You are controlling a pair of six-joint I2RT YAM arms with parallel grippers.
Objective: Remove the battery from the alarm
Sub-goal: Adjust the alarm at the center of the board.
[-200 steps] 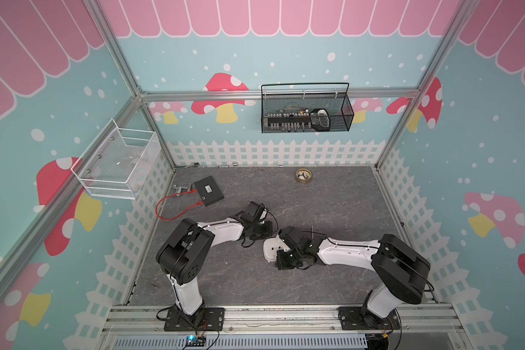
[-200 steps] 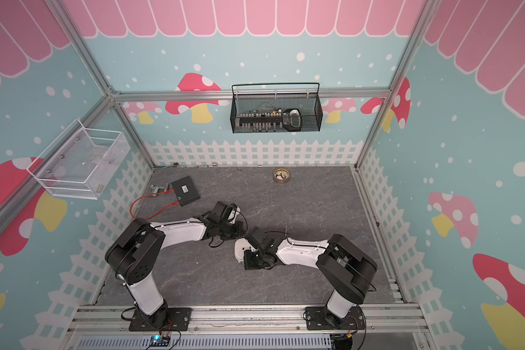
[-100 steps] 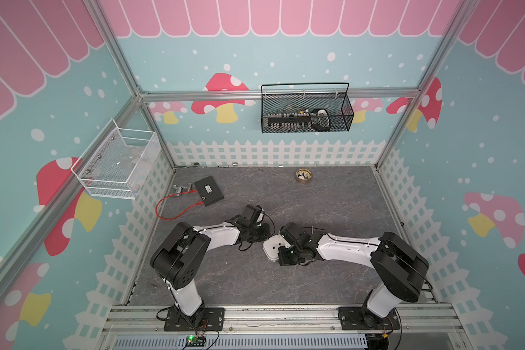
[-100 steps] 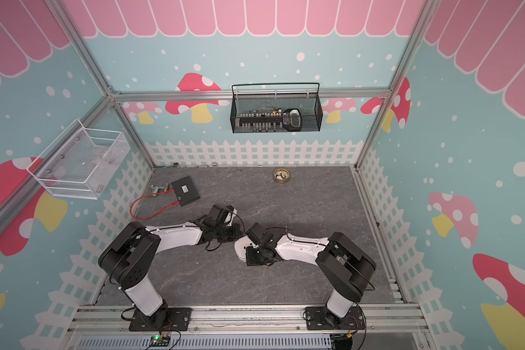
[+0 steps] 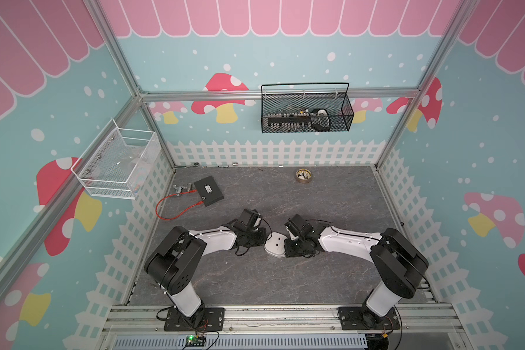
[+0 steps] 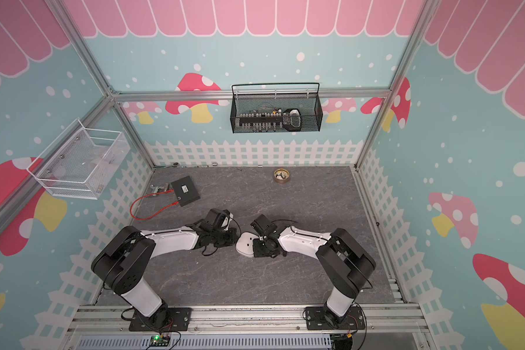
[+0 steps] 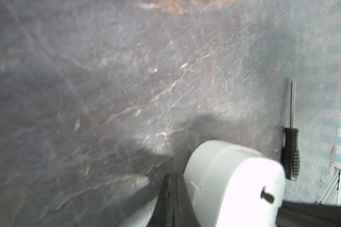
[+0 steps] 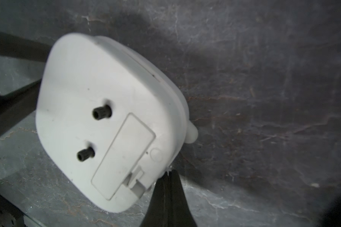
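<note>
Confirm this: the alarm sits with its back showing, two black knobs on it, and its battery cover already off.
Wrong on the cover. The battery cover is in place, closed flush in the back of the alarm, as the right wrist view shows. The rest holds: the back is showing, with two black knobs on it.

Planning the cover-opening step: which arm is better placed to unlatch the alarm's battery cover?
Right. The right gripper, shut, sits beside the latch tab on the alarm; the left gripper, also shut, flanks the opposite edge.
</note>
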